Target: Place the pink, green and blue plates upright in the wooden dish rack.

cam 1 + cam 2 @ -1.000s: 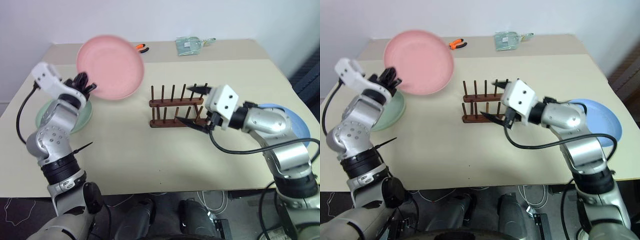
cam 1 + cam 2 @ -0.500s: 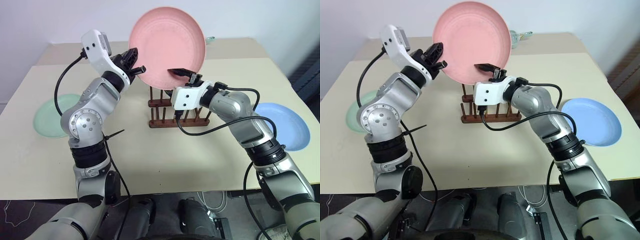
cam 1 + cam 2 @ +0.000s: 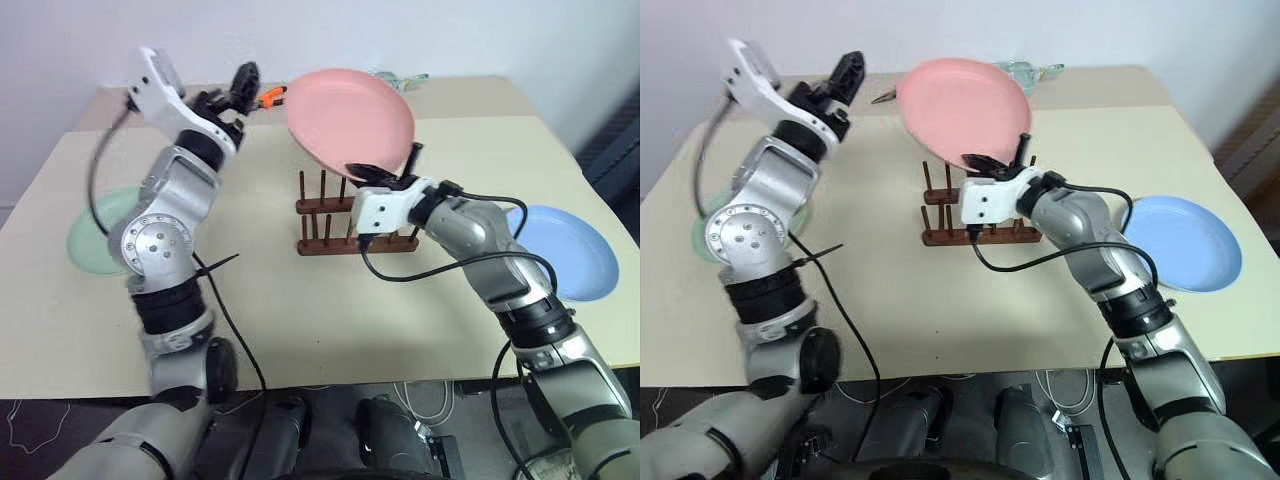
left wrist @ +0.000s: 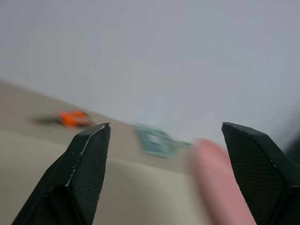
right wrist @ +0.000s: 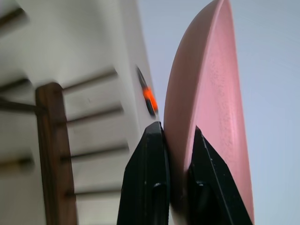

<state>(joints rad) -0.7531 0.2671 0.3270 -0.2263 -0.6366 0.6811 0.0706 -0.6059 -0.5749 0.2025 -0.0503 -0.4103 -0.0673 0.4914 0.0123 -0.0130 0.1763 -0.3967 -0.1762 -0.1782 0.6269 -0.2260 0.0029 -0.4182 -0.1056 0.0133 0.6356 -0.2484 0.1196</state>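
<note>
Pink plate [image 3: 350, 120] is pinched at its rim by the right gripper [image 3: 385, 178], tilted above the empty rack [image 3: 350, 215], left gripper [image 3: 240, 85] spread wide nearby, while green [image 3: 85, 240] and blue [image 3: 565, 250] plates lie flat on the worktop [image 3: 300, 310].

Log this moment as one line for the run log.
phase: pink plate handoff | right gripper: shut on pink plate rim, above dish rack | left gripper: open, empty | green plate, blue plate: flat on table

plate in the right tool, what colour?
Pink, clearest in the right wrist view.
</note>
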